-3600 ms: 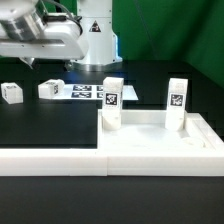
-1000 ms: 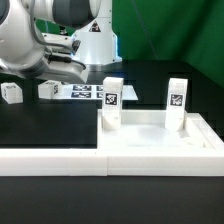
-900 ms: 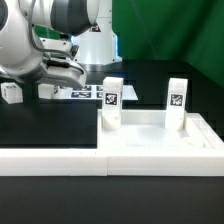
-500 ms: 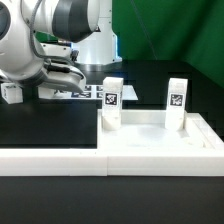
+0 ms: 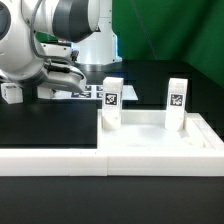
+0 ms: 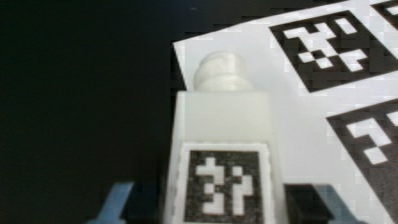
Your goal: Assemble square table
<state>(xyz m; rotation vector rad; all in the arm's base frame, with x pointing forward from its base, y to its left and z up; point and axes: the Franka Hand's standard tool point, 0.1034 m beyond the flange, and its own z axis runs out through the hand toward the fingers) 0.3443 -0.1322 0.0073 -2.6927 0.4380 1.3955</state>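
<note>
The white square slab (image 5: 146,128) lies at the exterior view's right with two tagged white legs standing on it, one at its left corner (image 5: 112,101) and one at its right (image 5: 177,99). A loose leg (image 5: 12,92) lies at the far left on the black table. Another leg (image 6: 221,150) lies tag up, its screw tip resting on the marker board (image 6: 329,60). My gripper (image 6: 224,205) is closed on this leg, with a blue fingertip (image 6: 121,203) on each side. In the exterior view the gripper (image 5: 48,88) is low at the table and partly hides that leg.
The marker board (image 5: 97,92) lies behind the slab's left leg. A long low white border wall (image 5: 50,160) runs along the front and up the right side around the slab. The arm's bulk (image 5: 30,45) fills the upper left.
The arm has swung in from the upper left and come down over the leg by the marker board, which now partly hides behind the hand. Slab and standing legs have not moved.
</note>
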